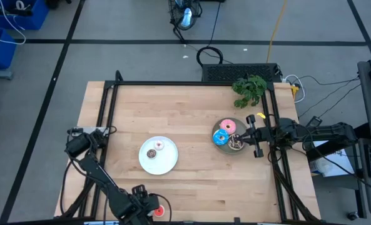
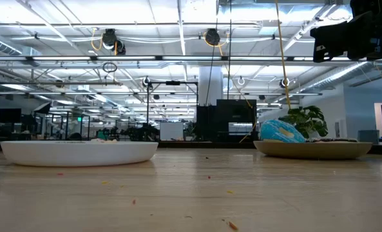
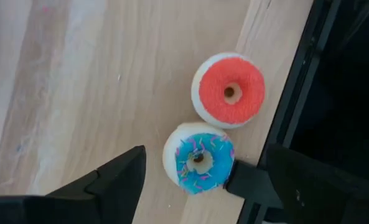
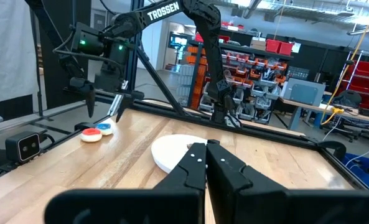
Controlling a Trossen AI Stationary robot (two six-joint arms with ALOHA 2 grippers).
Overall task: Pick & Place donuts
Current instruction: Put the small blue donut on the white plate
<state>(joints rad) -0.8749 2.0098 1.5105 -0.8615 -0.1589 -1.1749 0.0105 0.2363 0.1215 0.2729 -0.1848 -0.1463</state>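
Observation:
My left gripper (image 3: 184, 177) is open over the table's near edge, its fingers either side of a tiny blue sprinkled donut (image 3: 198, 158). A tiny red donut (image 3: 229, 91) lies flat just beside that one. A white plate (image 1: 166, 164) holds a tiny brown donut (image 1: 151, 153) and a tiny whitish-pink one (image 1: 159, 145). A grey plate (image 1: 240, 131) near the right side carries the larger pink (image 1: 228, 127), blue (image 1: 221, 138) and brown (image 1: 236, 144) donuts. My right gripper (image 4: 206, 155) is shut, raised beside the grey plate and pointing toward the table's left. My left gripper comes at the tiny blue donut from above. One fingertip shows right at the donut's rim, and I cannot tell whether it touches. The other finger is clearly apart. The donut lies flat on the table.
A green plant (image 1: 249, 89) sits at the far right corner. A black frame rail (image 3: 296, 93) runs close beside the two tiny donuts. Bare wood (image 1: 185, 112) lies between the plates and toward the far edge. Cables hang off the right side.

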